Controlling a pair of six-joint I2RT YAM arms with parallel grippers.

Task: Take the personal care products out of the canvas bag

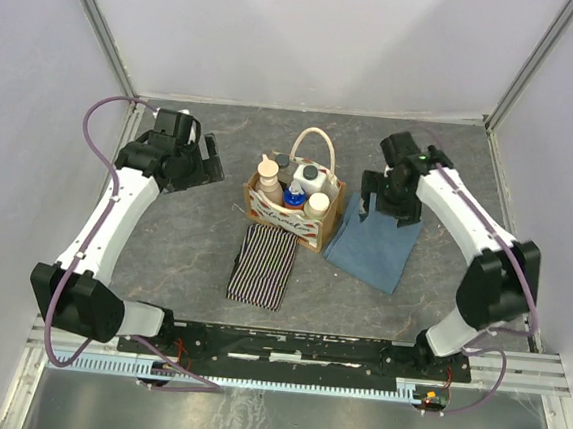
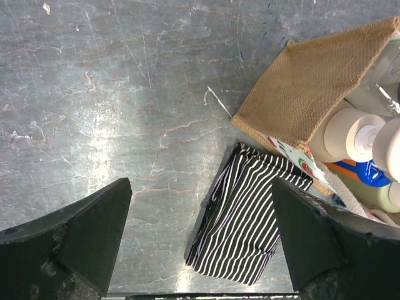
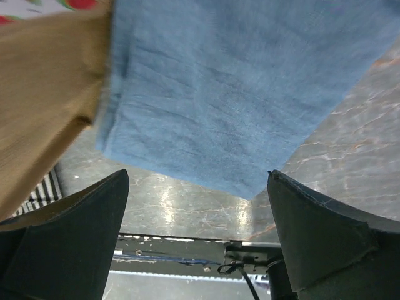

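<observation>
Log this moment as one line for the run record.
left claw: open, empty, left of canvas bag | right claw: open, empty, over blue cloth | bottles: in bag, none out

Robotics lab test cell: plain white panel walls (image 1: pixel 312 36) w/ alu frame posts (image 1: pixel 94 22), grey marbled tabletop (image 1: pixel 193 247), arm bases (image 1: pixel 147 321) on mounting rail (image 1: pixel 295 351).
</observation>
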